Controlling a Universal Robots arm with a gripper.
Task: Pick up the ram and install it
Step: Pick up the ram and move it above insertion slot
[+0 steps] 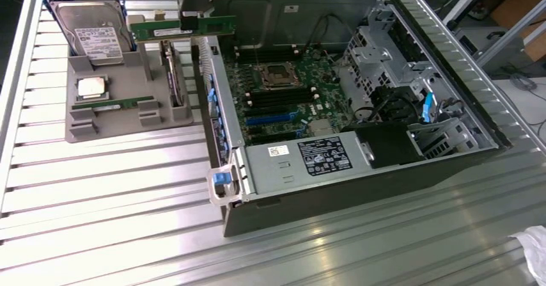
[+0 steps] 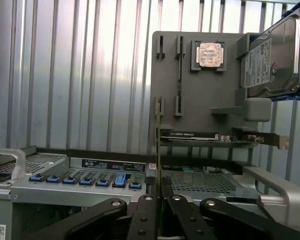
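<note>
Closest to the wrist camera, the black metal pincer (image 2: 159, 202) is clamped on a long, narrow green ram stick (image 2: 159, 150), its jaws drawn in to a narrow gap and pressing the stick's two flat faces, the board seen edge-on between them. In the exterior view the stick hangs in the air under the pincer, clear of every surface, over the side wall of the open dark computer case (image 1: 341, 190) and just beside the grey plastic parts holder (image 1: 128, 123). Its long axis lies level, running from the exterior view's left to the exterior view's right, with the board standing on its long edge and a small white sticker facing that camera. A second, matching green stick (image 1: 111, 102) sits in the holder's slot near a square silver CPU chip (image 1: 92, 87), with a boxy silver hard drive (image 1: 89, 36) propped at the holder's far end, all on a ribbed aluminium table (image 1: 102, 222)
</note>
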